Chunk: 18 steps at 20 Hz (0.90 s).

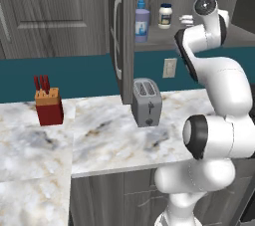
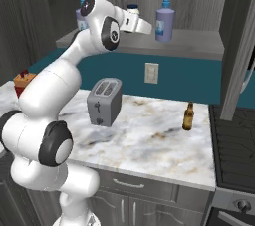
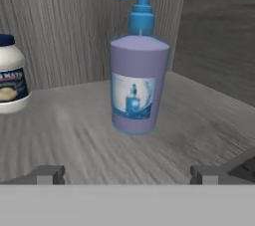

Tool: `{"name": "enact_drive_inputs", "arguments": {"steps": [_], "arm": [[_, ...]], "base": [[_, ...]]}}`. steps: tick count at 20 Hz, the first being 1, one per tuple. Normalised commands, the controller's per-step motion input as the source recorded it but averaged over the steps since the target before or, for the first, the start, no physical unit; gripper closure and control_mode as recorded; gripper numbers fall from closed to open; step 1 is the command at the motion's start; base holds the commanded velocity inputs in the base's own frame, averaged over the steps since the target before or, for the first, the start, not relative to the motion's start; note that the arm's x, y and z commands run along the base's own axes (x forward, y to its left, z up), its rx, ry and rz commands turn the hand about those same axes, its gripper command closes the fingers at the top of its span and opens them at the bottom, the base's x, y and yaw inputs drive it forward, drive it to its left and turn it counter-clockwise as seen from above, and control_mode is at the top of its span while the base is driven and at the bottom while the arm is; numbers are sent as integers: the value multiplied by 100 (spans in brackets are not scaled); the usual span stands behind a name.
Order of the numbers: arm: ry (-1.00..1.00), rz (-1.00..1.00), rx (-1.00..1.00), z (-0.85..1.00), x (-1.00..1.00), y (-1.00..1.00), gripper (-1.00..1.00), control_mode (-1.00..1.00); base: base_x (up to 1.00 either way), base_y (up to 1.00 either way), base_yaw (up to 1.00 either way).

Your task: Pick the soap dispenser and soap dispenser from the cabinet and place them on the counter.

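**Two soap dispensers standing on the cabinet shelf, hand released in front of one**

We are counting two soap dispensers, both upright on the grey shelf (image 2: 199, 46) of the cabinet (image 1: 115, 31). The right soap dispenser (image 2: 165, 19) is standing to the right of the small white jar (image 2: 132, 8); the left soap dispenser (image 1: 142, 21) is standing to the left of that jar, near the open cabinet door. In the right base view the arm is covering most of the left bottle.

We are holding the hand (image 3: 127, 174) released, its fingertips (image 3: 49, 174) spread wide at shelf level and gripping nothing. The right soap dispenser is sitting ahead of the hand, centred between the tips and apart from them. Bare shelf is lying open on both sides of this bottle, and the jar is standing well clear of it.

Below the shelf, the tabletop (image 2: 149, 140) is carrying one toaster (image 2: 104, 101), one red knife block (image 1: 48, 104) to the toaster's left and one brown bottle (image 2: 188, 116) to its right. Open marble is stretching between the toaster and the brown bottle, out to the front edge.
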Motion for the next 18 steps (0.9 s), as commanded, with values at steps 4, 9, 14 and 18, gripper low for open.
{"name": "enact_drive_inputs", "arguments": {"steps": [4,9,14,18], "arm": [[5,0,5,32,17,-17,-100,-100],[5,0,1,11,15,-17,-100,-100],[2,-1,0,0,10,-24,-100,-100],[0,-3,3,0,20,-22,-100,-100]], "base": [[0,0,0],[0,0,0],[0,0,0],[0,0,0]]}}
